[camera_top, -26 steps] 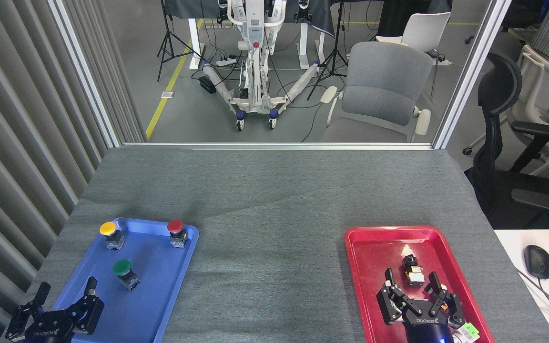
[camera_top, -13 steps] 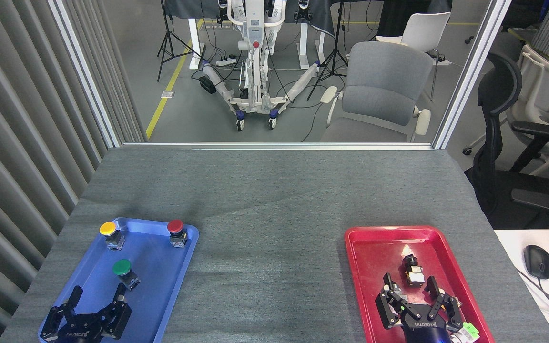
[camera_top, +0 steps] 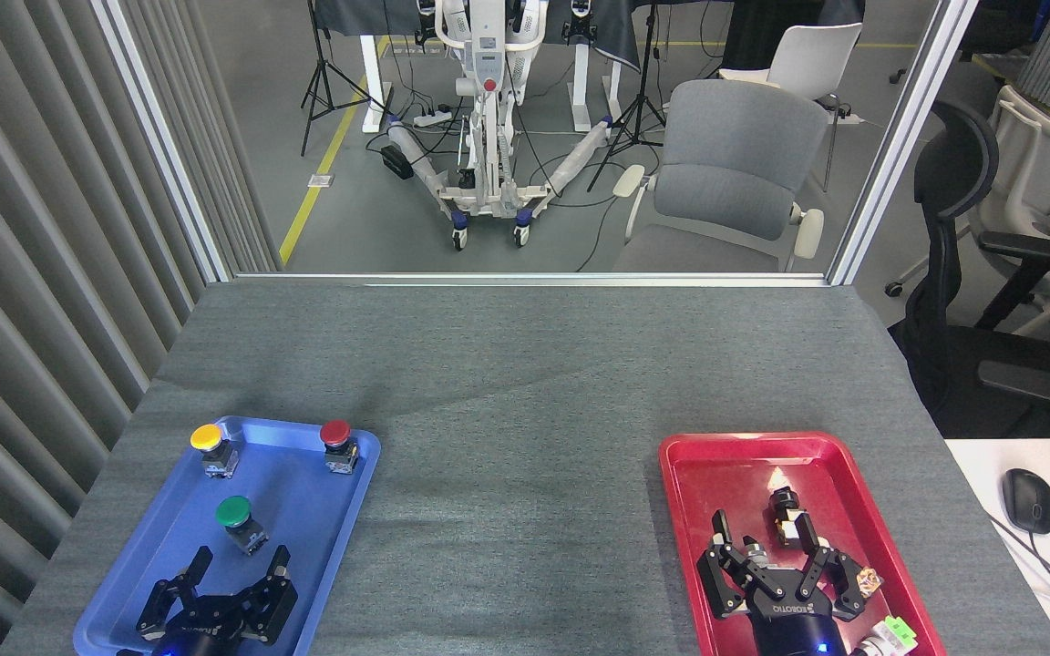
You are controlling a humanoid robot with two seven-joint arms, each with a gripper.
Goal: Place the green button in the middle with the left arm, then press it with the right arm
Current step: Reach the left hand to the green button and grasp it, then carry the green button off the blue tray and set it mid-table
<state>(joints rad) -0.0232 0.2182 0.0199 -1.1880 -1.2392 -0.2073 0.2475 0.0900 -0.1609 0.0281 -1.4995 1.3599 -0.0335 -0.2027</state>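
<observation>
Head view shows our left gripper (camera_top: 241, 567) over the near end of the blue tray (camera_top: 324, 565), fingers spread wide, holding nothing. The green button (camera_top: 235, 516) stands upright in that tray just beyond our fingertips, nearer us than the yellow button (camera_top: 207, 441) and red button (camera_top: 335, 435). Our right gripper (camera_top: 769, 542) hangs open over the red tray (camera_top: 698, 456).

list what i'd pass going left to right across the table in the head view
yellow button → green button → red button → bare grey cloth in the middle → red tray → right hand → computer mouse
</observation>
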